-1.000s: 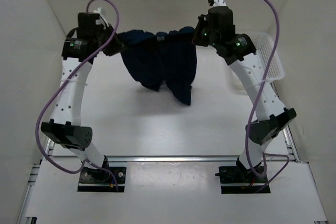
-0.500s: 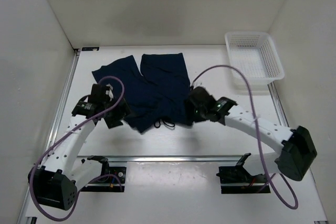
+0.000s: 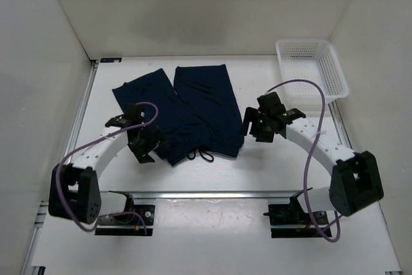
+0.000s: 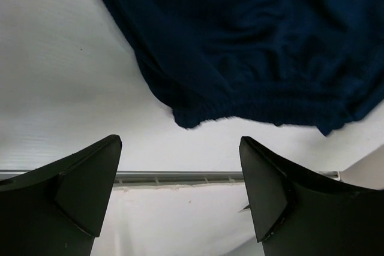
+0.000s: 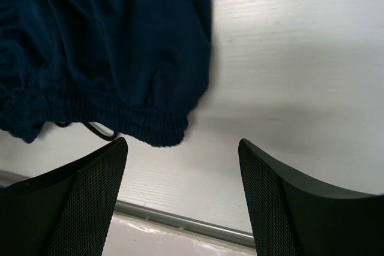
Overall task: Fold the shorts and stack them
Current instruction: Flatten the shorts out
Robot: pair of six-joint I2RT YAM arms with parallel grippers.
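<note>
The shorts lie spread flat on the white table, with the legs toward the far wall and the waistband toward the arms. On the left, a bare strip of table runs between the left leg's edge and the side wall. The left gripper is just off the waistband's left corner, jaws spread wide and holding nothing. The drawstring loops out past the waistband's near edge. The right gripper is beside the right waistband corner, jaws likewise apart and empty. Farther right is open table, then a white mesh basket in the far corner, well apart from the cloth.
</note>
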